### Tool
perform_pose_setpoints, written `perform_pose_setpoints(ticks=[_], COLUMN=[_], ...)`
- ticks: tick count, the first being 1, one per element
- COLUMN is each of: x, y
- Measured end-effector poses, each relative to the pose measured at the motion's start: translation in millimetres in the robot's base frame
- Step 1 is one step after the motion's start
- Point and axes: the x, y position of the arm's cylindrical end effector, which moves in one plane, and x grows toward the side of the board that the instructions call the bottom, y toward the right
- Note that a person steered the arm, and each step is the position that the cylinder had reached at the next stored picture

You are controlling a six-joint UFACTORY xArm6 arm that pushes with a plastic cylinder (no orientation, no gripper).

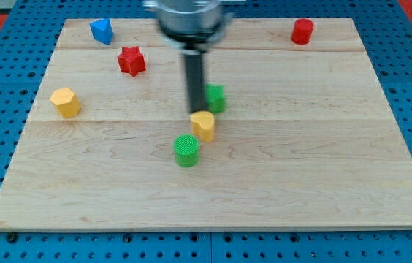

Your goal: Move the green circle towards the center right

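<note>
The green circle [187, 150] is a short green cylinder lying just below the middle of the wooden board [323, 183]. My tip [194, 111] is above and slightly right of it, a short gap away. The tip sits right at the top edge of a yellow block [204, 125] and beside a second green block [215, 98], which the rod partly hides. The rod [193, 80] comes down from the arm's grey end [189, 18] at the view's top.
A red star block [131, 61] and a blue block [101, 31] lie at the upper left. A yellow hexagon block [66, 101] lies at the left. A red cylinder [302, 31] stands at the upper right. Blue pegboard surrounds the board.
</note>
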Motion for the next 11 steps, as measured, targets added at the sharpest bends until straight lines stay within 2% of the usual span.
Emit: perform_pose_setpoints(ticks=[1,3,4,5,6,7,8,10,11], x=[-1,1,25,69,72,75,75,72,100], y=[0,-58,-103,-99,-11,49,20,5,3])
